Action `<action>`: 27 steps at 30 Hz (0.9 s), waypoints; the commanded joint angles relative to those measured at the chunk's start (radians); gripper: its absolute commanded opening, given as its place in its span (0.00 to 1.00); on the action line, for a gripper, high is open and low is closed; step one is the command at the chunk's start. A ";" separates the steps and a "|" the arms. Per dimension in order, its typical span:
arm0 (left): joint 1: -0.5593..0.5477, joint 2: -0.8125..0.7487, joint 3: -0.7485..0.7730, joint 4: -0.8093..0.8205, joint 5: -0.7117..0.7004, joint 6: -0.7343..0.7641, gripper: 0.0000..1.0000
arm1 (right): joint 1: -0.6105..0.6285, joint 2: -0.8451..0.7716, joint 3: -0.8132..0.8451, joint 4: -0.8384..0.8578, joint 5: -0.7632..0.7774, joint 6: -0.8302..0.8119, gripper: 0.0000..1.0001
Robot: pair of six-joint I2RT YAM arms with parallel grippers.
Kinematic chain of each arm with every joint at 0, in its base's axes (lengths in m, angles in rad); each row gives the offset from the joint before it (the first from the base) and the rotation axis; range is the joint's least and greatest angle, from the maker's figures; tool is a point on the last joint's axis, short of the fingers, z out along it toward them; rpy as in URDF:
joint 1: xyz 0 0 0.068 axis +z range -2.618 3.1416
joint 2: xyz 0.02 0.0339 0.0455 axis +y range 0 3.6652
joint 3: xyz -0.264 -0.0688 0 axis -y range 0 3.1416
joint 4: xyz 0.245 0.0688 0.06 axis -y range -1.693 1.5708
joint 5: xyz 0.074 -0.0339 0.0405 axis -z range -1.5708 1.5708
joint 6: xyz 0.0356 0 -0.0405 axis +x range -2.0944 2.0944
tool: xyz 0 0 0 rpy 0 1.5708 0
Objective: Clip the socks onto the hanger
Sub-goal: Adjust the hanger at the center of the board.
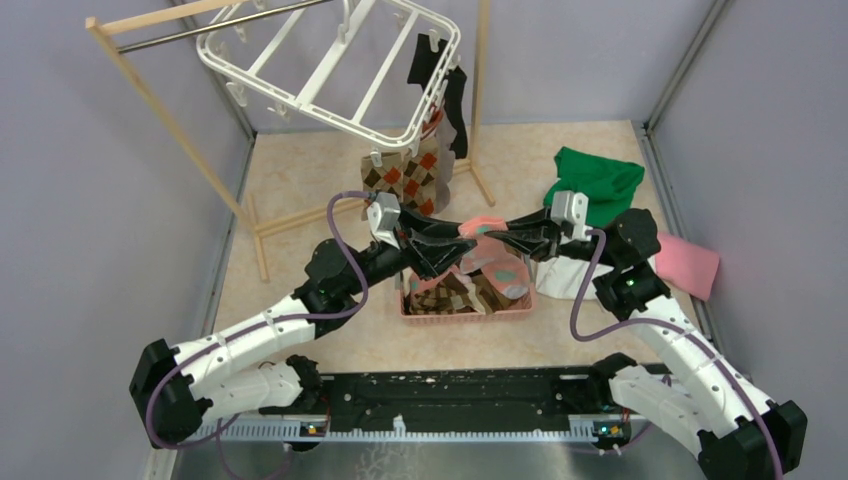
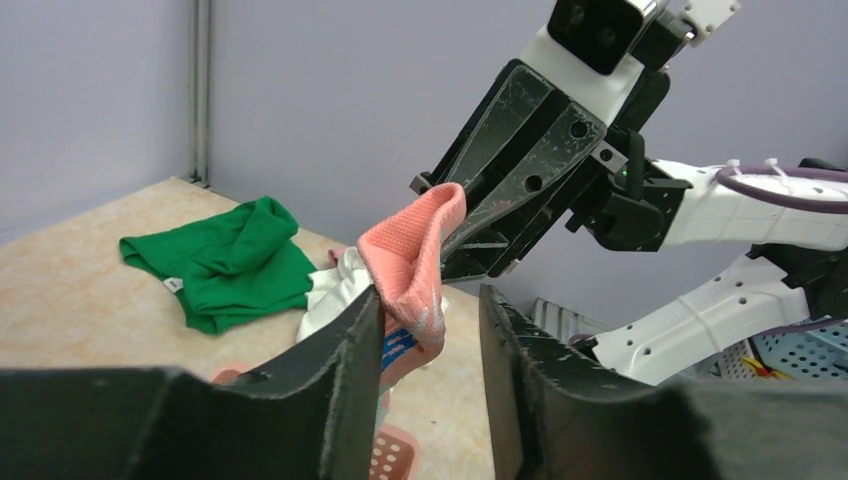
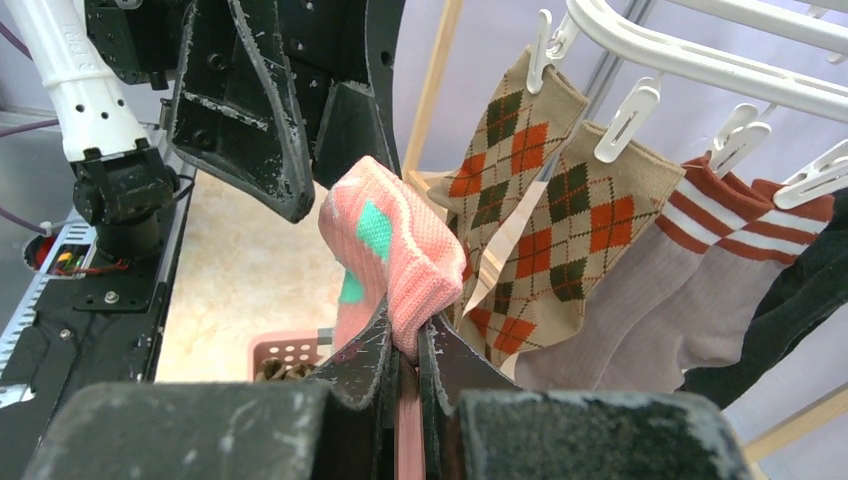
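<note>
The right end effector (image 3: 405,338) is clamped tight on a pink sock (image 3: 392,250) with teal patches, holding it in the air above a pink basket (image 1: 466,313) that has more patterned socks lying in it. The left end effector (image 2: 430,300) faces it with its jaws partly apart around the sock's free end: the fabric touches one finger (image 2: 350,345), and a gap shows to the other. Behind them the white hanger (image 3: 690,62) hangs from a wooden rack (image 1: 150,90), tilted. Two argyle socks (image 3: 585,225), two mauve-grey socks with red and white striped cuffs and black socks (image 1: 440,70) dangle from clips on its near corner. A green cloth (image 1: 598,180) and a pink cloth (image 1: 688,265) lie on the table (image 1: 300,180) to the right.
</note>
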 commanded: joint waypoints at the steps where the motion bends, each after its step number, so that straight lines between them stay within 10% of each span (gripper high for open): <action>1: -0.004 0.001 0.037 0.092 0.037 0.000 0.42 | 0.015 -0.017 0.003 0.023 -0.008 -0.029 0.00; 7: -0.004 0.003 0.039 0.107 0.120 0.088 0.00 | 0.018 -0.022 0.002 0.013 -0.019 -0.032 0.00; 11: -0.004 -0.028 0.055 0.013 0.157 0.243 0.00 | 0.019 -0.028 0.001 -0.007 -0.030 -0.039 0.03; 18: -0.004 -0.157 0.166 -0.553 0.177 0.867 0.00 | 0.018 -0.055 0.022 -0.201 -0.067 -0.128 0.63; 27: -0.004 -0.120 0.351 -0.919 0.246 1.209 0.00 | 0.018 -0.003 0.029 -0.103 -0.179 -0.011 0.69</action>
